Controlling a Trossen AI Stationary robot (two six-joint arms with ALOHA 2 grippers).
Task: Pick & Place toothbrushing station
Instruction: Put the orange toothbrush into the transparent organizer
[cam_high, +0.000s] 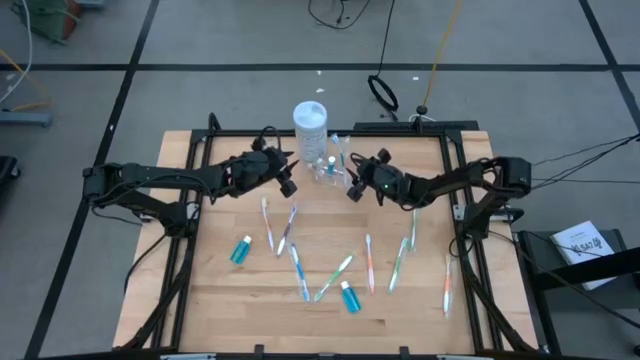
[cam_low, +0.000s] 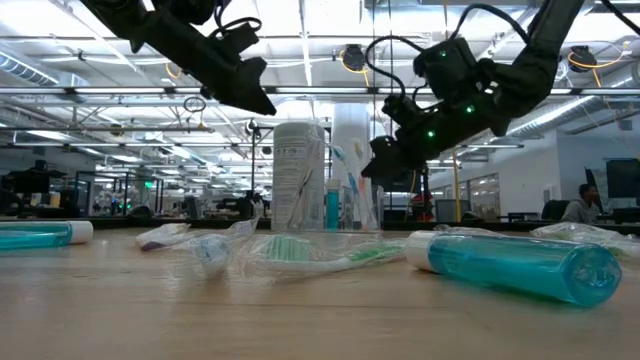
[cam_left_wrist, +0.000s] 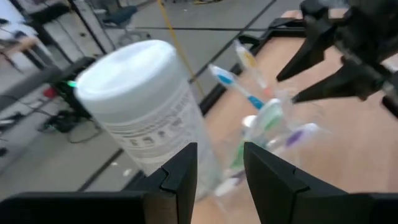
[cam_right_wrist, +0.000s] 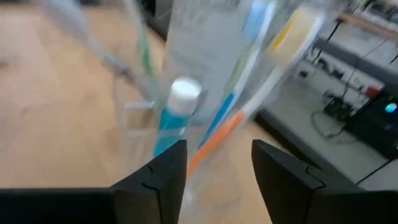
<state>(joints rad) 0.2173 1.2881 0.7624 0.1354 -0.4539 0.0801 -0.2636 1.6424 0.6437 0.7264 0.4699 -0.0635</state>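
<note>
Nearest us on the pale wooden table (cam_high: 215, 300) lie the loose pieces. A small teal tube with a white cap (cam_high: 349, 297) rests close to the front edge, and a second teal tube (cam_high: 241, 250) lies off to the left, each tilted across the boards. Around them are scattered slim pastel-handled toothbrushes in clear wrappers (cam_high: 333, 278), most with their long axes running roughly front to back, a few slanted. One more wrapped toothbrush (cam_high: 447, 283) lies alone near the right edge, pointing front to back

Farther back, near the rear middle, stands the small clear plastic cup (cam_high: 328, 168). It is upright and holds several toothbrushes (cam_left_wrist: 239, 84) leaning outward, plus a white-capped teal tube (cam_right_wrist: 174, 118) standing on end. Just beside it, on its left, rises a taller white jar with a white lid (cam_high: 310, 126)

The right gripper (cam_high: 352, 187) hangs just to the right of the cup, its two dark fingers (cam_right_wrist: 163, 174) spread and nothing between them. The left gripper (cam_high: 287, 182) hovers to the left of the jar and cup, its fingers (cam_left_wrist: 180, 171) parted with a clear gap and empty
</note>
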